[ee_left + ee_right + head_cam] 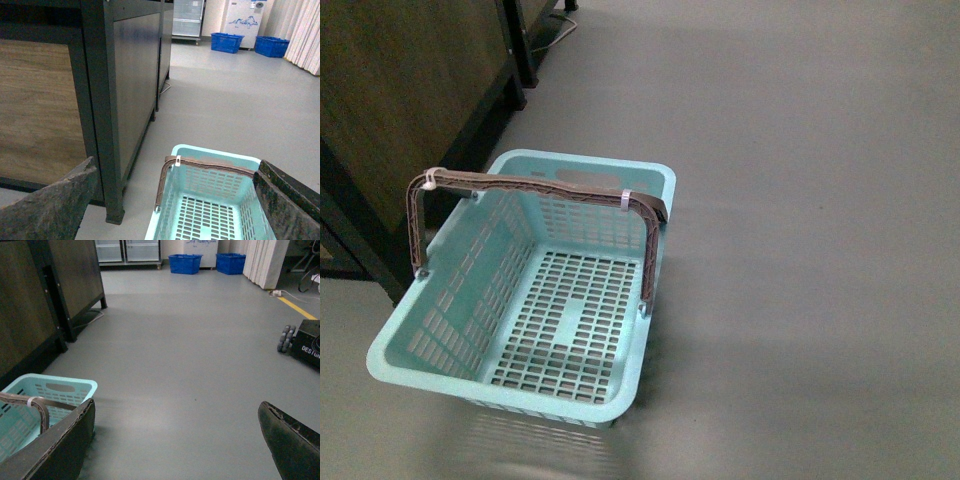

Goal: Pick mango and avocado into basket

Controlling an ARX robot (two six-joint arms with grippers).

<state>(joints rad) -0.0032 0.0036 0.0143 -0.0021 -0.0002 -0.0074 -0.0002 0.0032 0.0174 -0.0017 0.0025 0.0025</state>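
Note:
The light teal perforated basket (pixel 620 180) stands empty on the grey floor with its brown-grey handles upright, bound with white ties. It also shows in the left wrist view (pixel 215 156) and at the edge of the right wrist view (pixel 60 381). My left gripper (pixel 175 192) is open and empty short of the basket. My right gripper (pixel 176 432) is open and empty over bare floor beside the basket. The mango and the avocado are out of view. Neither arm shows in the front view.
A dark-framed wooden cabinet (pixel 400 110) stands close to the basket's left side, also in the left wrist view (pixel 100 75). Blue crates (pixel 185 262) and white curtains stand far off. A black wheeled device (pixel 302 340) sits on the floor to the right.

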